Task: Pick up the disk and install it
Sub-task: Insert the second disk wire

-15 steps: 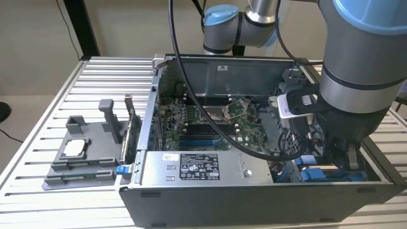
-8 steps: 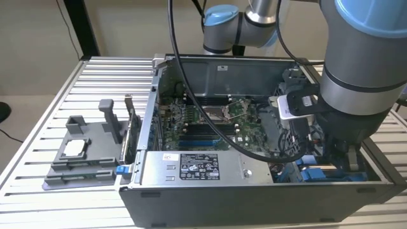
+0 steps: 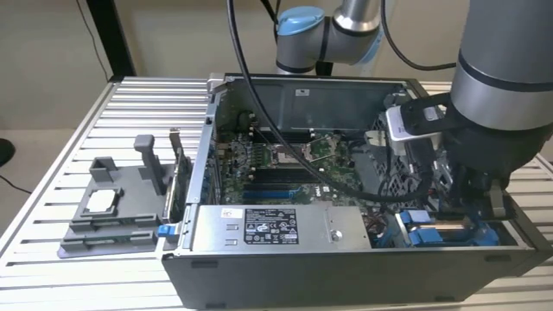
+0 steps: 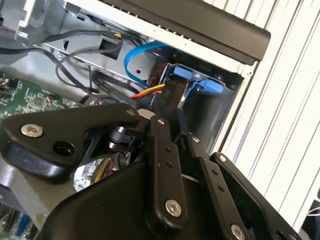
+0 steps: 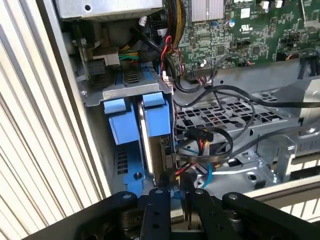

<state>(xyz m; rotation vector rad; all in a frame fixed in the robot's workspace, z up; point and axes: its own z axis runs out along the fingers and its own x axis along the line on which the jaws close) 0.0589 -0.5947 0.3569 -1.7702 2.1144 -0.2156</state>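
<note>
On the slatted table, the gripper is open over the disk, standing on edge in the case's drive bay.

Cables crowd drive bay; case wall hems other side.

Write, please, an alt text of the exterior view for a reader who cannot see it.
A robot arm reaches its tool down into the exterior view's right corner of an open computer case, at the blue-framed disk in the drive bay. The case lies on a slatted metal table, with a grey fixture beside it.
</note>
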